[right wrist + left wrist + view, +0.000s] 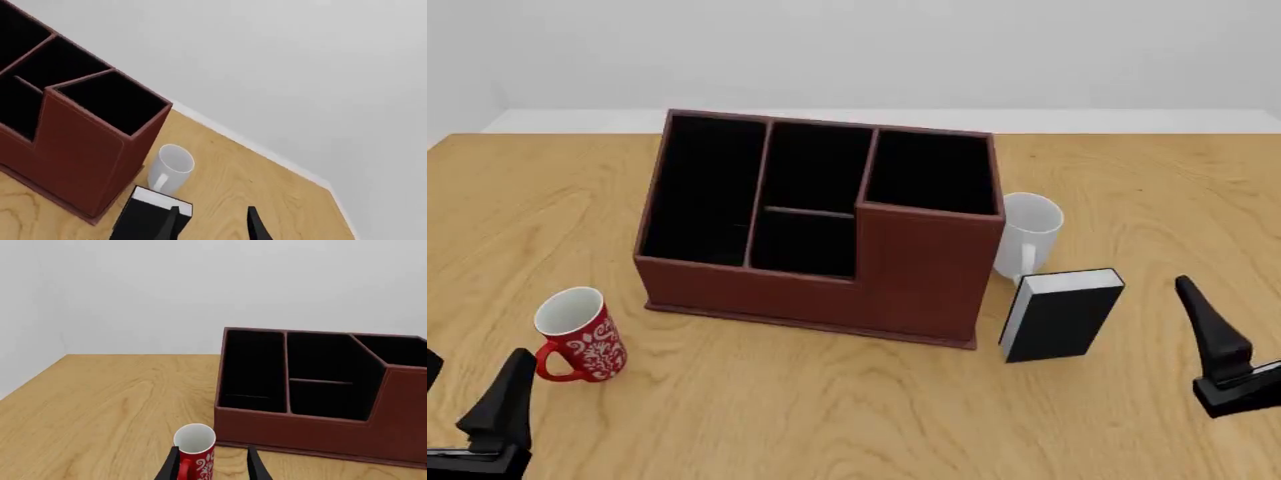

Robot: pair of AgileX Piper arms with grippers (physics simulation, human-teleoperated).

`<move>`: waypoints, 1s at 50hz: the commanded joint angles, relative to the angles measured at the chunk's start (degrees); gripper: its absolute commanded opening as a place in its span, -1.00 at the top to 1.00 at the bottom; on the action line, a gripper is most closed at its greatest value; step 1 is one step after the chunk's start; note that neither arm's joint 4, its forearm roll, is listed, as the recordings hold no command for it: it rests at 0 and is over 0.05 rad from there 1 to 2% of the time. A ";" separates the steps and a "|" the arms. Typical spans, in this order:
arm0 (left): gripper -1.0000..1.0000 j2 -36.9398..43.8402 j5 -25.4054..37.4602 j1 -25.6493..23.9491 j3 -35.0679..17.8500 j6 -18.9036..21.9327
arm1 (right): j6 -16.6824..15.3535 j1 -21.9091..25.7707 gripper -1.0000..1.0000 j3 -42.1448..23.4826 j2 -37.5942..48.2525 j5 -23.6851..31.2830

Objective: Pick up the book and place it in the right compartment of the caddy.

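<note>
Standing untouched on the tabletop (pixel 827 400) at the caddy's (pixel 914 270) four o'clock, the book (pixel 1058 315) awaits pickup; both arms' jaws gape empty, right compartment (pixel 932 172) unfilled.

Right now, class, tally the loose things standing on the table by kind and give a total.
Mugs: 2, red mug and white mug
Books: 1, the book
Caddies: 1, the caddy
Total: 4
</note>
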 commanded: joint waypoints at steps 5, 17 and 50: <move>-1.00 0.00 0.00 0.00 0.00 0.00 | -18.19 10.42 -1.00 -11.85 10.99 8.31; -1.00 0.00 0.00 0.00 0.00 0.00 | -29.63 16.73 -1.00 -16.88 14.74 13.05; -1.00 0.00 0.00 0.00 0.00 0.00 | -43.40 15.16 -1.00 -34.69 36.57 26.17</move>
